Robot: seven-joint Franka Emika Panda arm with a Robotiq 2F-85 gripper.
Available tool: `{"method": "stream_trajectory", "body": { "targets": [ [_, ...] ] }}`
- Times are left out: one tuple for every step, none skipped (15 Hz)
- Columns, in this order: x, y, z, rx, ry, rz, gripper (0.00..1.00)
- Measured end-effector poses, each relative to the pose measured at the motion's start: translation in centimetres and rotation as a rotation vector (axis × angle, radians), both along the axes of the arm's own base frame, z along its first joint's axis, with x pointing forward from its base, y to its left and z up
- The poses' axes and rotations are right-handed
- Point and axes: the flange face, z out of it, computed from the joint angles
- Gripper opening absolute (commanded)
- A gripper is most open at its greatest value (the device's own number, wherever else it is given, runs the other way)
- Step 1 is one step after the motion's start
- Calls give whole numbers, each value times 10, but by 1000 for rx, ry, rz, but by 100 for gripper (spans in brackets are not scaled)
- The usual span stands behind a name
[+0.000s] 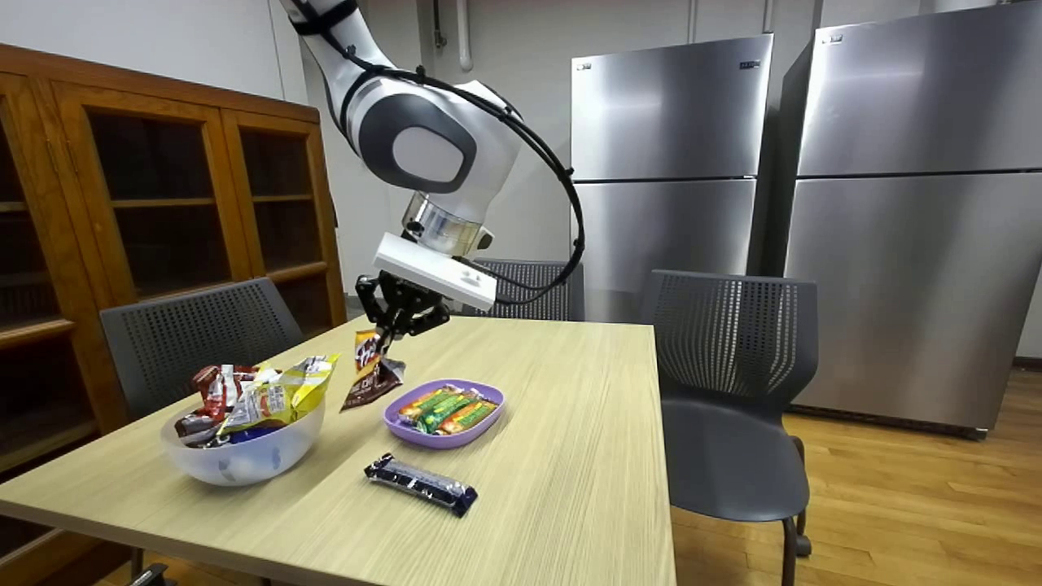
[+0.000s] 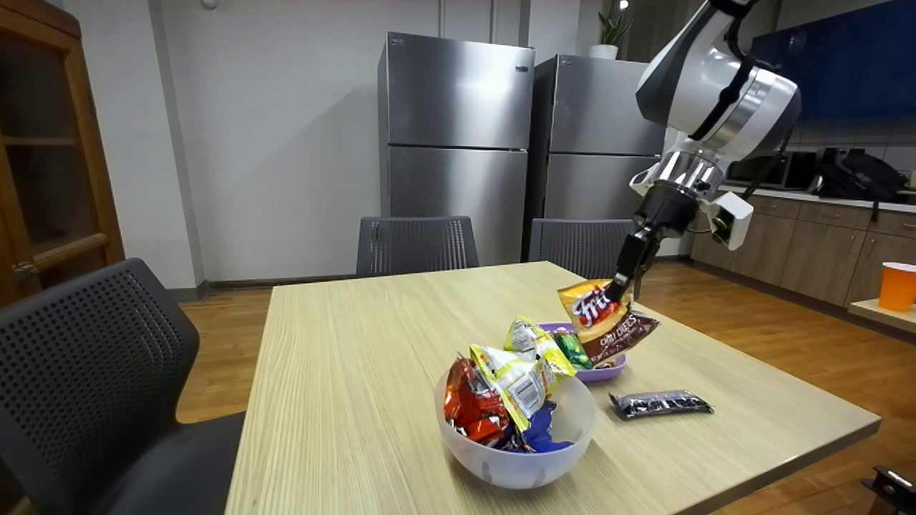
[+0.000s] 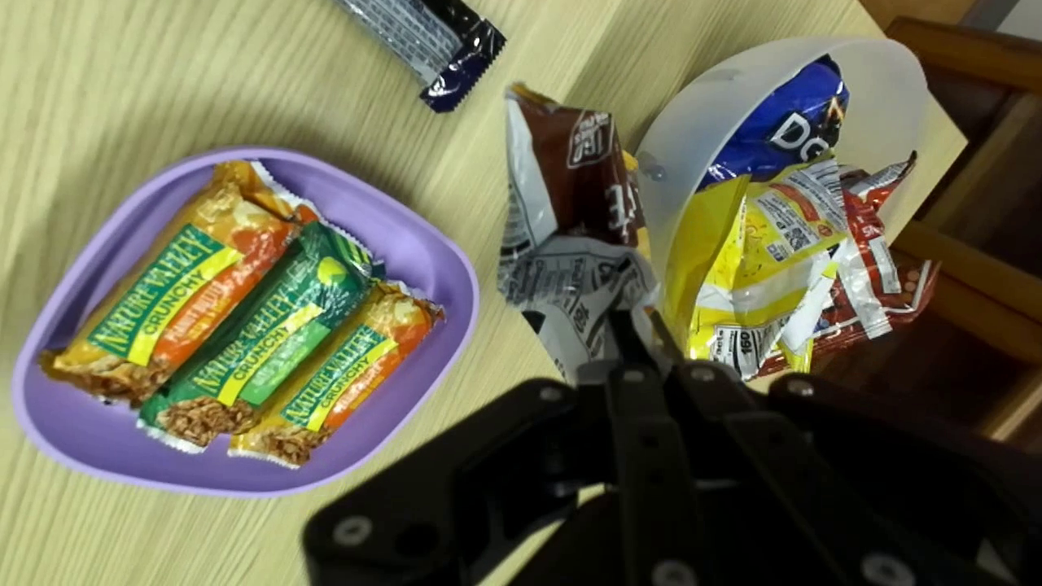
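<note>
A brown and orange Fritos chip bag (image 2: 607, 335) hangs tilted from my gripper (image 1: 386, 335), whose fingers are shut on its upper part. In the wrist view the bag (image 3: 570, 187) shows its crumpled grey-white back, and the fingertips partly cover it. It is held between a frosted bowl (image 1: 273, 456) and a purple dish (image 1: 444, 441). Yellow, red and blue snack bags (image 3: 769, 236) fill the bowl and stick up past its rim. Inside the dish lie three Nature Valley bars (image 3: 260, 334), orange and green. A dark wrapped bar (image 1: 422, 483) rests on the tabletop near both.
All of this is on a light wooden table (image 1: 570, 423). Dark chairs (image 1: 728, 342) stand around it, one chair (image 2: 93, 372) close to the bowl's side. Beyond are steel refrigerators (image 2: 458, 143) and a wooden glass-door cabinet (image 1: 155, 195). An orange cup (image 2: 897, 286) sits on another surface.
</note>
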Motion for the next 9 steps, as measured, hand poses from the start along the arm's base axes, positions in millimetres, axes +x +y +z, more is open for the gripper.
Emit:
{"method": "stream_trajectory", "body": {
  "targets": [
    [1,5,5,-4,-5,-4,0],
    [3,11,9,-7,-10,-4,0],
    [4,18,14,-9,-14,-4,0],
    [4,25,18,-9,-18,-2,0],
    [4,32,22,-9,-23,5,0],
    [3,39,25,-8,-26,13,0],
    [2,45,28,-9,-29,23,0],
    [1,52,30,-11,-32,34,0],
    [-1,58,31,-13,-35,44,0]
  ]
}}
